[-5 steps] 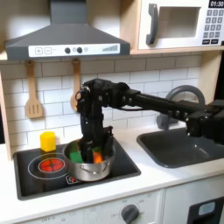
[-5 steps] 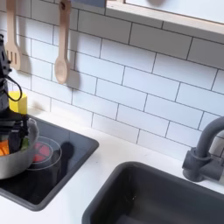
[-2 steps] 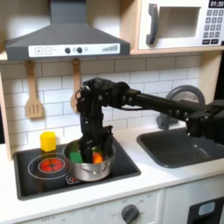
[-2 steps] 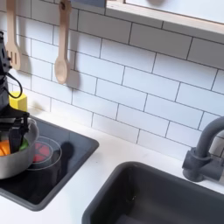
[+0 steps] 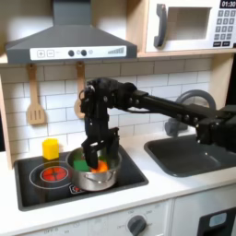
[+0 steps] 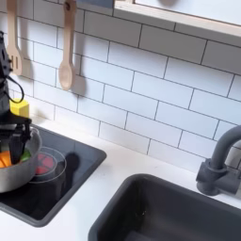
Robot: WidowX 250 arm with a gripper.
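Observation:
A silver pot stands on the black stovetop with a green piece and an orange piece inside. My gripper points down into the pot, fingers spread apart just above the orange piece, open and holding nothing. In the second exterior view the pot sits at the second exterior view's left edge, with the gripper over it and orange showing inside.
A yellow block stands behind the red burner. A wooden spatula and spoon hang on the tiled wall. The sink with its faucet lies to the first exterior view's right.
The gripper is still down in the pot. Its fingers show the same spread. The pot has stayed in place.

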